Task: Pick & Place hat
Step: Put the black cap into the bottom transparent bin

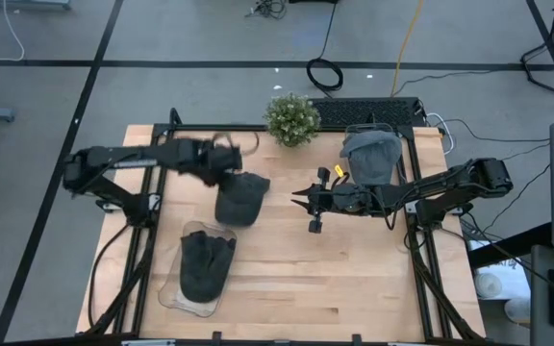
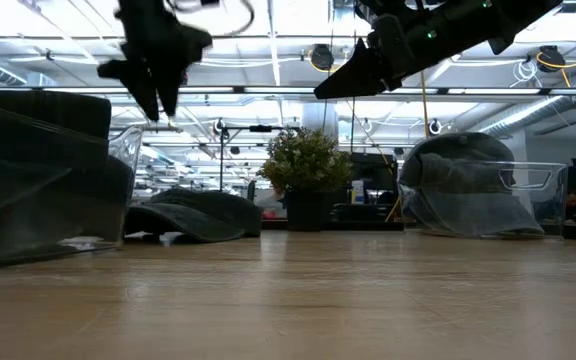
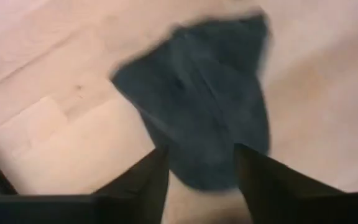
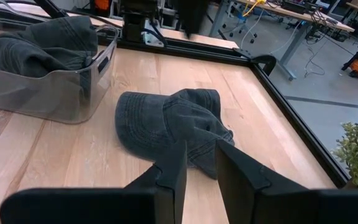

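Both arms are showing as dark, jointed links trailing black cables. The right arm (image 1: 431, 187) is carrying a small yellow tag near its wrist. The left gripper (image 3: 197, 180) and right gripper (image 4: 201, 168) are ending in flat, tapering black fingers.

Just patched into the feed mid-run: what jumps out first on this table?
A dark cap lies loose on the wood mid-table, with the left gripper hovering open just above it. The right gripper, open, waits beside it. Clear bins hold more hats: one near the front edge, one at the back right.
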`<action>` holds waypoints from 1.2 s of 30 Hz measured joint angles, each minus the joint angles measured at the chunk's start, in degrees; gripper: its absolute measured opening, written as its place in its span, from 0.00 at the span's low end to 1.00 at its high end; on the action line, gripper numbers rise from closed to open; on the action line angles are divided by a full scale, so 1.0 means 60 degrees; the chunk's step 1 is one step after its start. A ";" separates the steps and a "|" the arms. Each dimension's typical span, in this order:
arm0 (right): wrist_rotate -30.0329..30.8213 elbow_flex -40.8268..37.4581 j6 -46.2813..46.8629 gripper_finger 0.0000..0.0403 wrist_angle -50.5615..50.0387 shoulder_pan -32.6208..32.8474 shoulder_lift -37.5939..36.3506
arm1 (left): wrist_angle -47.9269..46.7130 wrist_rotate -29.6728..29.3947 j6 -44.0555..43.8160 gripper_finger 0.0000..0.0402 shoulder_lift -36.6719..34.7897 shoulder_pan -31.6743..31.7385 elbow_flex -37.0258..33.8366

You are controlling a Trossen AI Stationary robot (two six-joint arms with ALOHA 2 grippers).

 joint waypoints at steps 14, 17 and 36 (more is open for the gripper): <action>-0.0002 0.0000 0.0004 0.19 -0.0007 0.0000 0.0004 | 0.2340 0.3178 0.1671 0.64 0.2788 0.2238 -0.0002; -0.0002 0.0000 0.0004 0.19 -0.0012 0.0000 0.0004 | 0.2235 0.3092 0.1735 0.62 0.3231 0.2336 -0.0005; -0.0002 0.0000 0.0004 0.19 -0.0044 0.0000 0.0004 | 0.1612 0.2612 0.0899 0.67 0.3410 0.2517 -0.0007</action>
